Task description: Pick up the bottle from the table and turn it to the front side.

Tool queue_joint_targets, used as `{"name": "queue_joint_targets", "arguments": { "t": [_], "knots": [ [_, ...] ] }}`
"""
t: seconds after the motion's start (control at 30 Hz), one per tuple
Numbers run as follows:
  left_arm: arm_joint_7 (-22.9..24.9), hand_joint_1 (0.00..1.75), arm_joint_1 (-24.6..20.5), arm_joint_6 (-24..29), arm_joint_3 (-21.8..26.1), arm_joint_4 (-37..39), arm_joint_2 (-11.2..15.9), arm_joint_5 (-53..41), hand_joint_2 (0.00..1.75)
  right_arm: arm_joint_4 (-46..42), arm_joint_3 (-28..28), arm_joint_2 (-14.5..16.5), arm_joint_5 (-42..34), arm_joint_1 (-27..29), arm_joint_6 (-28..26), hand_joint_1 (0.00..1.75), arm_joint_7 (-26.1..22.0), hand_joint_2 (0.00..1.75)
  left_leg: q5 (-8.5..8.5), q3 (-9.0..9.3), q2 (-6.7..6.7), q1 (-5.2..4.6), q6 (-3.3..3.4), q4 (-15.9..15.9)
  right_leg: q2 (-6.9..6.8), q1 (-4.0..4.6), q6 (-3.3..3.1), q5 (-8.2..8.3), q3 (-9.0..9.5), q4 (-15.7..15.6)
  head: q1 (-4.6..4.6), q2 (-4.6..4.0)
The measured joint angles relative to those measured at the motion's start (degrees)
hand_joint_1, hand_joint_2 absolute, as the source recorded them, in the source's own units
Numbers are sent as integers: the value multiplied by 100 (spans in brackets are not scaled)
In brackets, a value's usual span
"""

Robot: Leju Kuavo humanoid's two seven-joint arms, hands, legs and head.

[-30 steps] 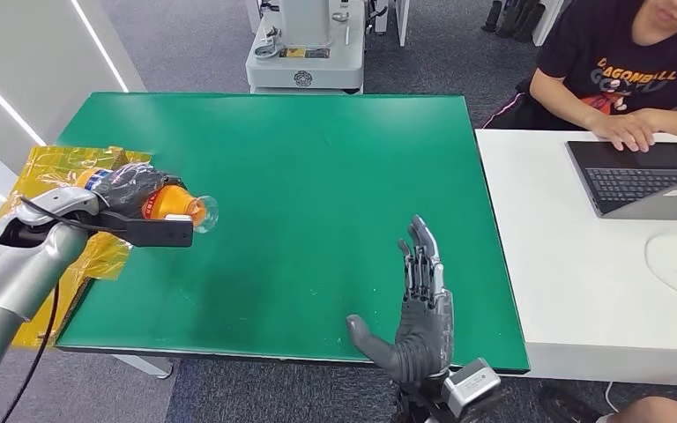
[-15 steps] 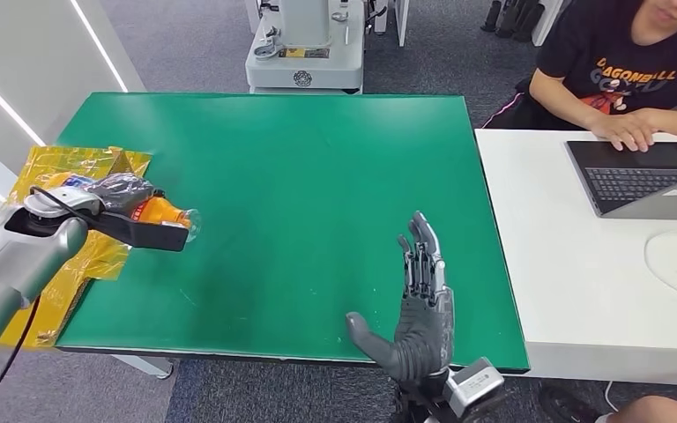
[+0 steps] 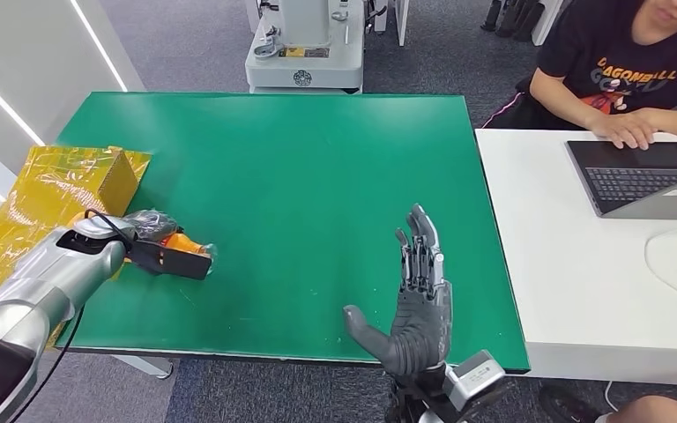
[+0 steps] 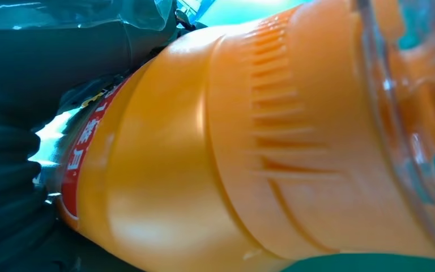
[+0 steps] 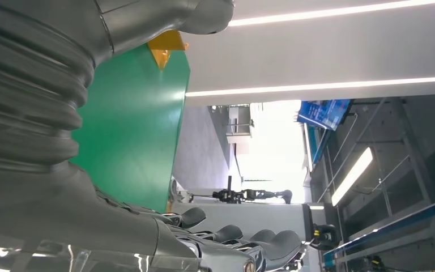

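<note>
Gripping the bottle (image 3: 179, 243) low over the green desk (image 3: 317, 159), near its left front edge, beside the yellow wrap (image 3: 44, 189): left hand (image 3: 145, 231) seen from the head view, dark fingers (image 3: 154, 220) wrapped round the orange body, bottle lying roughly level with its clear end pointing toward mid-desk. Whether touching the desk or just above, not plain. Held sideways, seemingly to lay it down on the desk. Right hand (image 3: 419, 300) raised at the near edge, palm flat, fingers (image 3: 421, 251) straight and apart, thumb out, holding nothing; likely parked out of the way. Person at a laptop (image 3: 643, 176) on the white desk to the right, taking no part.

Pressed close against the orange bottle (image 4: 232, 153) in the left wrist view, ribbed waist and a strip of red label showing, dark fingers (image 4: 11, 187) clamped along one side, green desk just beyond.

Looking along the right hand (image 5: 51, 187) in the right wrist view, fingers (image 5: 243, 241) extended and free of any load, desk (image 5: 130, 124) and yellow corner behind.
</note>
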Motion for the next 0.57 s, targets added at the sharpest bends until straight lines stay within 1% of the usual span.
{"name": "queue_joint_targets", "arguments": {
  "t": [0.1, 0.17, 0.33, 0.4, 0.57],
  "knots": [
    [127, 175, 61, 93, -3, 110, -83, 58, 175, -2, 1, 0, 2, 2, -6, 0, 19, 175, 0, 0, -1, 0, 0, 0, -1, 0, 0, 0, 1, 0, 1, 0],
    [205, 175, 153, 268, -3, 162, -115, 115, 175, 1, 2, 0, 3, 14, -4, 0, 28, 175, 0, 1, 1, 0, 0, -1, 1, 0, 0, 0, 0, 0, 0, 0],
    [235, 175, 369, 1133, 26, 223, -97, 291, 175, 5, 2, 0, -45, 62, 56, 0, 29, 175, 0, 4, -11, -1, 0, -4, -14, 0, 2, -4, 9, 0, 0, -1],
    [280, 175, 431, 1369, 54, 236, -74, 295, 175, 5, 1, 0, -46, 69, 94, 0, 33, 175, 0, 9, -18, -1, 0, -6, -22, 0, 2, -5, 16, 0, 0, 0],
    [403, 175, 513, 1494, 106, 262, -52, 295, 175, 9, 0, 0, -46, 73, 123, 0, 45, 175, 3, 23, -17, -1, -5, -8, -21, 0, -2, -2, 26, 1, 0, 0]
  ]
}}
